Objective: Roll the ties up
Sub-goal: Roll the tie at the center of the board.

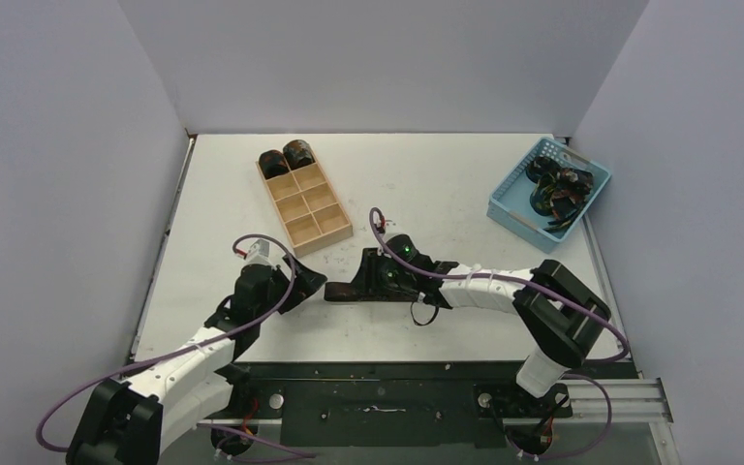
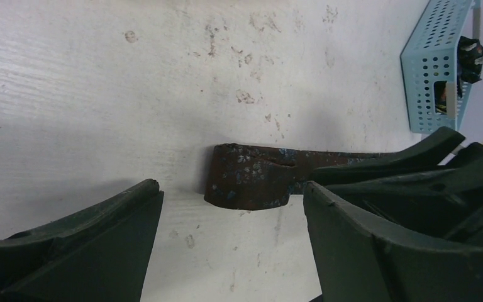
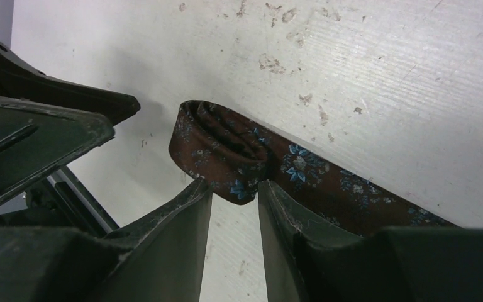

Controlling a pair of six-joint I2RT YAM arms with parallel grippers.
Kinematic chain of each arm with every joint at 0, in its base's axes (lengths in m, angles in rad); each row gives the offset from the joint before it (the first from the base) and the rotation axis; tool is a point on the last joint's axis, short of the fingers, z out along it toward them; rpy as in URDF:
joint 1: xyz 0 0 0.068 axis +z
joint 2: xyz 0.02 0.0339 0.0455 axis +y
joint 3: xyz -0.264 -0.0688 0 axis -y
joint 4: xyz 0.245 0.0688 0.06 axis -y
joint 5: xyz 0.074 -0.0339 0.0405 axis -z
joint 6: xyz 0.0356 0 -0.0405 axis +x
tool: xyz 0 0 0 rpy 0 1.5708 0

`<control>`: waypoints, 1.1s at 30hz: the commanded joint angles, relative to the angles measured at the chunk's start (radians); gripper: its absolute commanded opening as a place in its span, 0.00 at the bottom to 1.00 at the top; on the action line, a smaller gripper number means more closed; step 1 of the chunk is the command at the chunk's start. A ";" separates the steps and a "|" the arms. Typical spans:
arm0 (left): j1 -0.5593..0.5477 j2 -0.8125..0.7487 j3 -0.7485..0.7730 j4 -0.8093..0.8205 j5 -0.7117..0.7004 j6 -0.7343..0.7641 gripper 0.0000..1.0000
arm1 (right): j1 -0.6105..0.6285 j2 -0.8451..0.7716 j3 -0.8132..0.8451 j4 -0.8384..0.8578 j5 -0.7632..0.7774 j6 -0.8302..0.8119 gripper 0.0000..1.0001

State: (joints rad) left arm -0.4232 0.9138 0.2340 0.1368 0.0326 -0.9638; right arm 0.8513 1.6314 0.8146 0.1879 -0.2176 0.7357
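Ties [image 3: 226,146] — 2 coiled, 1 half-rolled | left gripper [image 2: 231,187] wide, empty | right gripper [image 3: 234,184] ajar, empty

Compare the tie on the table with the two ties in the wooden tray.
The tie on the table lies flat, only its end rolled; the tray ties are full coils. It rests on the tabletop; they fill the wooden tray's two far compartments. All are dark fabric.
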 commanded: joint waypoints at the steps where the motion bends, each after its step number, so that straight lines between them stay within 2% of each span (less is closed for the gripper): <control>1: 0.008 0.010 -0.005 0.137 0.045 -0.016 0.79 | -0.001 0.025 0.040 0.069 0.037 0.008 0.34; 12: 0.008 0.116 0.001 0.207 0.128 -0.006 0.74 | -0.007 0.075 0.023 0.056 0.062 0.001 0.28; 33: 0.009 0.268 0.010 0.348 0.258 -0.035 0.68 | -0.038 0.103 -0.070 0.098 0.063 -0.021 0.25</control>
State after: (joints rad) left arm -0.4217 1.1503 0.2287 0.3824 0.2333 -0.9874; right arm 0.8272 1.7157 0.7654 0.2470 -0.1719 0.7383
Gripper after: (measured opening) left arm 0.696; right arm 0.250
